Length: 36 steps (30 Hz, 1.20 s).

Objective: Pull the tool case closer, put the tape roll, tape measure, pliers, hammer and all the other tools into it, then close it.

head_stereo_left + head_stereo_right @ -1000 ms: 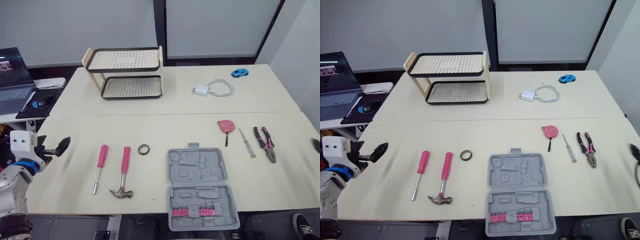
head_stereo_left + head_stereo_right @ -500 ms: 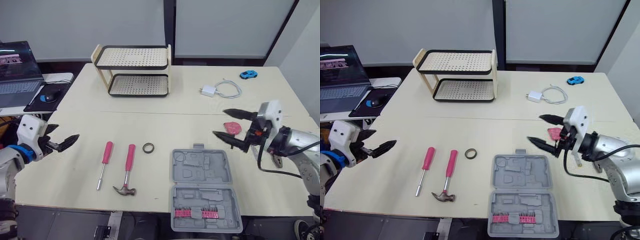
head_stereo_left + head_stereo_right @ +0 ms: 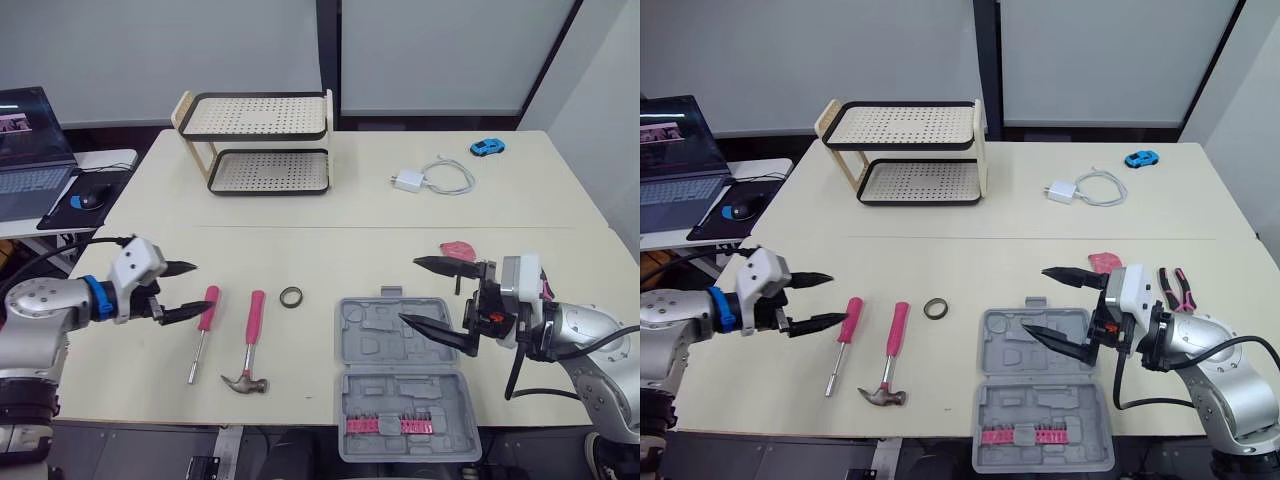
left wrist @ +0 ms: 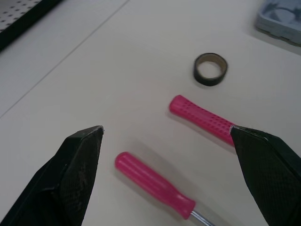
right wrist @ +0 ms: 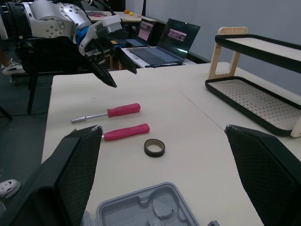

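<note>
The table (image 3: 300, 250) is lit brightly and evenly from overhead. Soft, short shadows are cast under the rack (image 3: 255, 118) and close beside the hammer (image 3: 252, 320) and the screwdriver (image 4: 153, 184). A pale, mild sheen is carried by the tabletop. In the right wrist view the room behind is seen dimmer than the tabletop.

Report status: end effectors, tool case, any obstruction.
Left end effector open, empty, beside screwdriver handle. Right end effector open, empty, over tool case far edge. Case lid open, hammer and tape roll on table. No obstruction at case.
</note>
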Available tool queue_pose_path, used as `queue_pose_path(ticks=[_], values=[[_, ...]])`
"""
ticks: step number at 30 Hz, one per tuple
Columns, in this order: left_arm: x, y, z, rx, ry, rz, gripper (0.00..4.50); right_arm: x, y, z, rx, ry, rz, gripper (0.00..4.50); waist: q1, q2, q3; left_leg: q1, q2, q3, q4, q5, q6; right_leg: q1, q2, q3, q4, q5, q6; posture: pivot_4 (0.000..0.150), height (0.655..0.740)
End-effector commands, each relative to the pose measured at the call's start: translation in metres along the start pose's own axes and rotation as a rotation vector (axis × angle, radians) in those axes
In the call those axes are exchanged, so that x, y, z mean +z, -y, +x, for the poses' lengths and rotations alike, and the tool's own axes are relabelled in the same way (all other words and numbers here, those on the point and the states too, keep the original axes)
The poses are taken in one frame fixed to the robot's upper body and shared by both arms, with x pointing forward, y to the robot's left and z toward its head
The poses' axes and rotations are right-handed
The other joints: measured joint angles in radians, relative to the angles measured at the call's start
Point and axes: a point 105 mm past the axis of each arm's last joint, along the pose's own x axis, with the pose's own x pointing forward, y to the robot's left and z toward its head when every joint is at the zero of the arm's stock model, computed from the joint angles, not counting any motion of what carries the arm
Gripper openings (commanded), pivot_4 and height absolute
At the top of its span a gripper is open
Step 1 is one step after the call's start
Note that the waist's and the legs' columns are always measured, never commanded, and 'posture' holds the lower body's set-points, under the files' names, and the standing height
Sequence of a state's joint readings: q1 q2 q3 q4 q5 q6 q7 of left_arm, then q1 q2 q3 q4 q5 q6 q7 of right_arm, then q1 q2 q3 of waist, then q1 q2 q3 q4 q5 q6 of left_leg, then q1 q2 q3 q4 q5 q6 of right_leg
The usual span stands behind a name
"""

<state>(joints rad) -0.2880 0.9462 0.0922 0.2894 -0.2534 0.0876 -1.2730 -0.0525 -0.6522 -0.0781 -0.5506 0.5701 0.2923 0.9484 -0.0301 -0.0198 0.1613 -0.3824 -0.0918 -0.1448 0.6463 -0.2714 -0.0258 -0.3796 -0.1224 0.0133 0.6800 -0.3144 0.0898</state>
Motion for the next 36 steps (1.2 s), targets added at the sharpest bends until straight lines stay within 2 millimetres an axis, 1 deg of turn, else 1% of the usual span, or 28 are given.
queue_pose_path(ticks=[1,3,6,7,9,13,17,23,26,28,36], values=[[0.028,0.008,0.018,-0.105,0.002,0.160,4.47,0.008,-0.008,0.008,0.010,0.030,-0.030,4.47,0.000,0.000,0.000,0.000,0.000,0.000,0.000,0.000,0.000,0.000,0.000,0.000,0.000,0.000,0.000,0.150,0.7400],[0.034,0.017,0.032,-0.169,-0.003,0.218,4.47,0.006,-0.010,0.011,0.009,0.019,-0.011,4.47,0.001,0.000,0.000,0.000,0.000,0.000,0.000,0.000,0.000,0.000,0.000,0.000,0.000,0.000,0.000,0.150,0.7400],[0.047,0.026,0.054,-0.232,0.042,0.261,4.47,0.004,-0.014,0.014,0.010,0.009,0.000,4.47,0.001,0.000,0.000,0.000,-0.001,0.000,0.001,0.001,-0.002,0.001,0.000,0.000,0.000,0.000,0.000,0.150,0.7400],[0.047,0.028,0.059,-0.250,0.042,0.280,4.29,0.003,-0.015,0.014,0.012,0.006,0.001,4.49,0.001,0.000,0.000,0.000,-0.001,0.000,0.001,0.001,-0.002,0.001,0.000,0.000,0.000,0.000,0.000,0.150,0.7400],[0.041,0.030,0.066,-0.281,0.024,0.304,3.85,0.004,-0.014,0.013,0.009,0.002,-0.005,4.50,-0.003,-0.001,0.000,0.000,-0.001,0.000,0.001,0.002,-0.003,0.001,0.000,0.000,0.000,0.000,0.000,0.150,0.7400],[0.030,0.029,0.077,-0.301,-0.007,0.287,2.68,0.005,-0.012,0.013,-0.003,-0.002,-0.010,4.50,-0.007,-0.001,0.000,0.000,0.000,0.000,0.000,0.002,-0.003,0.000,0.001,0.000,0.000,0.000,0.000,0.150,0.7400],[0.020,0.027,0.088,-0.306,-0.036,0.300,2.68,0.005,-0.011,0.010,-0.027,-0.010,-0.018,4.50,-0.002,-0.001,0.000,0.000,-0.001,0.000,0.001,0.002,-0.003,0.001,0.001,0.000,0.000,0.000,0.000,0.150,0.7400],[0.021,0.026,0.102,-0.310,-0.022,0.292,2.68,-0.001,-0.016,0.005,-0.027,-0.040,-0.030,4.50,0.000,-0.002,0.000,0.000,-0.001,-0.001,0.001,0.002,-0.003,0.001,0.001,-0.001,0.000,0.000,0.000,0.150,0.7400],[0.022,0.023,0.108,-0.300,-0.014,0.291,2.08,-0.002,-0.016,0.004,-0.040,-0.043,-0.031,4.50,0.000,-0.002,0.000,0.000,-0.001,-0.002,0.002,0.002,-0.003,0.002,0.001,-0.002,0.000,0.000,0.000,0.150,0.7400],[0.023,0.022,0.110,-0.305,-0.020,0.296,1.51,-0.002,-0.015,0.004,-0.049,-0.044,-0.034,4.50,-0.003,-0.002,0.000,0.000,-0.001,-0.002,0.002,0.002,-0.003,0.002,0.001,-0.002,0.000,0.000,0.000,0.150,0.7400],[0.018,0.024,0.122,-0.321,-0.055,0.337,1.51,-0.002,-0.015,0.004,-0.062,-0.055,-0.044,4.50,-0.002,-0.002,0.000,0.000,-0.001,-0.002,0.002,0.002,-0.003,0.002,0.001,-0.002,0.000,0.000,0.000,0.150,0.7400]])
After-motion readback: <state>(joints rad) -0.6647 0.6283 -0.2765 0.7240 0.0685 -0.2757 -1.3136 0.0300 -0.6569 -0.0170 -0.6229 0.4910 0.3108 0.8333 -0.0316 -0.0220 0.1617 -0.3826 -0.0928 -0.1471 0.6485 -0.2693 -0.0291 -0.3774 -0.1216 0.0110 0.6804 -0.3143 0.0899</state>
